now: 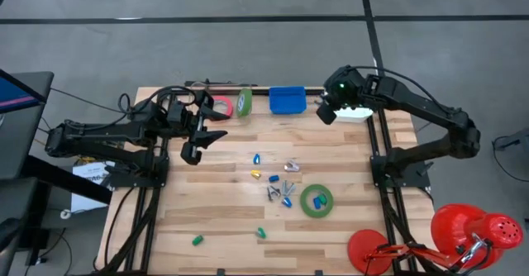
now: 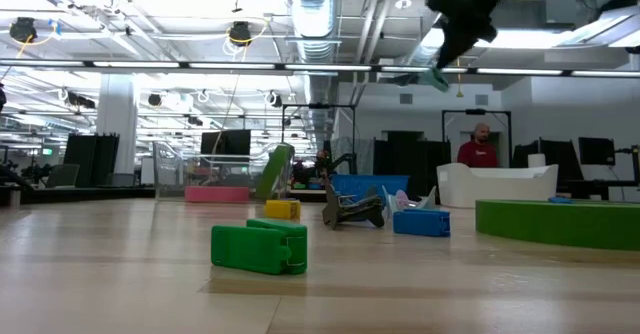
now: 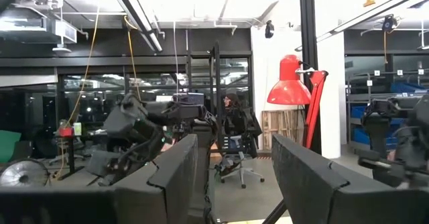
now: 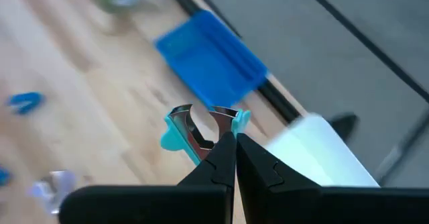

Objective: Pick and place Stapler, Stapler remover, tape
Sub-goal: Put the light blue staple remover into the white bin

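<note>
My right gripper point(image 4: 234, 147) is shut on a teal stapler remover point(image 4: 201, 127) with metal claws. It hangs high over the table's far right point(image 1: 327, 111), beside a white tray point(image 1: 357, 116). One green tape roll point(image 1: 316, 200) lies flat at centre right. Another green roll point(image 1: 245, 102) stands on edge next to a pink-red roll point(image 1: 221, 107) at the far edge. My left gripper point(image 1: 198, 140) waits open above the far left, holding nothing. I cannot tell a stapler apart among the small pieces. My right gripper pinches the stapler remover's teal body point(image 4: 231, 125) between its two fingertips. The metal claws point(image 4: 191, 127) stick out past the fingers. The fingers slant downward from above. The remover is lifted clear of the table, seen high up in the low view point(image 2: 435, 77).
A blue bin point(image 1: 287, 99) stands at the far edge between the tape rolls and the white tray. Several small coloured and metal pieces point(image 1: 277, 181) lie scattered mid-table, with green pieces point(image 1: 197, 240) near the front. A red lamp point(image 1: 471, 230) sits off the near right corner.
</note>
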